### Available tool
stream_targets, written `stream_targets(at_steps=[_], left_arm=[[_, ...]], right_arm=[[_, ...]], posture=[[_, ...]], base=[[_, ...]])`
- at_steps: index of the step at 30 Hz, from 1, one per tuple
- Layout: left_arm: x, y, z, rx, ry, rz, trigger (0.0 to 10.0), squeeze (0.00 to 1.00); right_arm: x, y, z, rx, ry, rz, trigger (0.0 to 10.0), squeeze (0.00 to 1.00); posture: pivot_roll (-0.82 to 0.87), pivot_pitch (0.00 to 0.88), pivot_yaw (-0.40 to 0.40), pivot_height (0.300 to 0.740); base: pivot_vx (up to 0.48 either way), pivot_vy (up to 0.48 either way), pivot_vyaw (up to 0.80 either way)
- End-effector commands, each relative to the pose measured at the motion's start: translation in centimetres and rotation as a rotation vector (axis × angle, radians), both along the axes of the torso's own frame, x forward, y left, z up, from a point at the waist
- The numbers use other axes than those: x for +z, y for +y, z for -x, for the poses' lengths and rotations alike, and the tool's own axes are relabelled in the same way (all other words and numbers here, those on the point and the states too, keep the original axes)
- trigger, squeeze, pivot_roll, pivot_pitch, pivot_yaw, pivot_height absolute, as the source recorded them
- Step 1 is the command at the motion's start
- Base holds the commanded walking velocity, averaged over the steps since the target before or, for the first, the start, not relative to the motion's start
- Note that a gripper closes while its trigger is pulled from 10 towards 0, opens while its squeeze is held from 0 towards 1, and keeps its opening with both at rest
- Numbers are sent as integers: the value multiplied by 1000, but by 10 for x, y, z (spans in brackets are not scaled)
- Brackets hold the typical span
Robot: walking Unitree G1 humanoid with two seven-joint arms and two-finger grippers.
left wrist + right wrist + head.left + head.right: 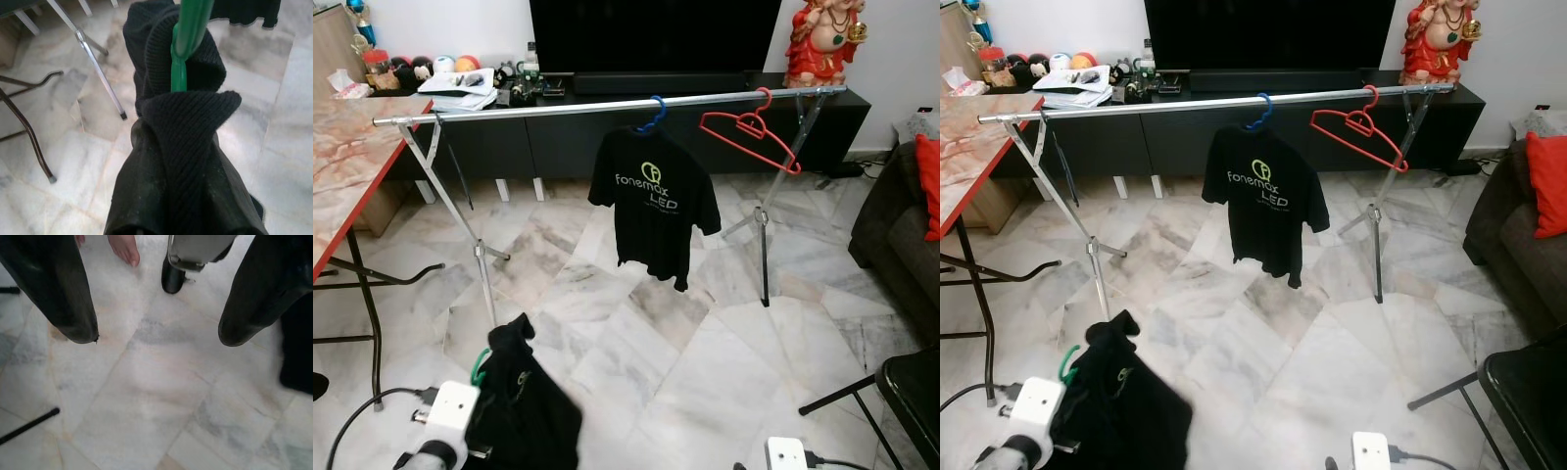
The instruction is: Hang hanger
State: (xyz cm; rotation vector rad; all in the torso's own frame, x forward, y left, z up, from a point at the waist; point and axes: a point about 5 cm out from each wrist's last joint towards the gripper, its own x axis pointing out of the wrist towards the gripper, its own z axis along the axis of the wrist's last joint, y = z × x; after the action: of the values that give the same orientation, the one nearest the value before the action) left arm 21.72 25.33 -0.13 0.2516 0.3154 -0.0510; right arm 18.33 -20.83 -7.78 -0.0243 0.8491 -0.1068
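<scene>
The green hanger (185,49) with its black shirt (524,411) is gripped in the left gripper (480,411), low down so it can be lifted. The rail (607,105) is far ahead and above it. The right gripper (156,333) hangs loose, fingers apart, holding nothing.

Marble-tiled floor (705,382). Low black TV cabinet (607,137) along the far wall, large dark screen (656,39) on it. Red-and-gold statue (822,39) at cabinet's right end. Red-edged marble-top table (342,166) left. Dark sofa (901,235) with red cushion (930,181) right.
</scene>
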Motion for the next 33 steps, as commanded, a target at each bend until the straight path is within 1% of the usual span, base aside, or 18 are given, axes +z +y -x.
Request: stream_targets(at_steps=[1, 4, 5, 6, 9, 13, 20, 24, 27, 33], left_arm=[[11, 0, -1, 6, -65, 10, 10000, 0], [11, -3, 11, 29, -66, 30, 10000, 0], [11, -3, 11, 29, -66, 30, 10000, 0], [13, -5, 14, 45, -72, 58, 10000, 0], [14, -7, 16, 55, -77, 77, 10000, 0], [16, -7, 13, 65, -72, 92, 10000, 0], [21, -14, 6, 41, -59, 126, 10000, 0], [21, -17, 10, 43, -52, 137, 10000, 0], [21, -15, 12, 54, -46, 141, 10000, 0], [22, -14, 11, 58, -43, 144, 10000, 0]], right_arm=[[-2, 1, 4, -20, 10, -1, 10000, 0], [-4, 2, 6, -28, 16, -16, 10000, 0], [-4, 2, 6, -28, 16, -16, 10000, 0], [-4, 4, 8, -27, 21, -22, 10000, 0], [-5, 4, 9, -25, 26, -25, 10000, 0], [-8, 4, 14, -38, 44, -25, 10000, 0], [-10, 4, 19, -18, 75, -31, 10000, 0], [-11, 1, 20, -16, 90, -32, 10000, 0], [-11, 1, 20, -9, 96, -30, 10000, 0], [-11, 5, 19, 8, 102, -32, 10000, 0]], posture=[[-23, 72, 28, 740], [-22, 68, 17, 740], [-22, 68, 17, 740], [-25, 66, 14, 740], [-29, 62, 16, 740], [-32, 59, 24, 740], [-49, 61, 33, 740], [-47, 63, 28, 740], [-44, 65, 23, 740], [-44, 62, 24, 740]], base=[[0, 0, 0], [0, 0, 0], [0, 0, 0], [0, 0, 0], [0, 0, 0], [122, 0, 0], [327, 0, 0], [371, 0, 0], [403, 0, 0], [413, 0, 0]])
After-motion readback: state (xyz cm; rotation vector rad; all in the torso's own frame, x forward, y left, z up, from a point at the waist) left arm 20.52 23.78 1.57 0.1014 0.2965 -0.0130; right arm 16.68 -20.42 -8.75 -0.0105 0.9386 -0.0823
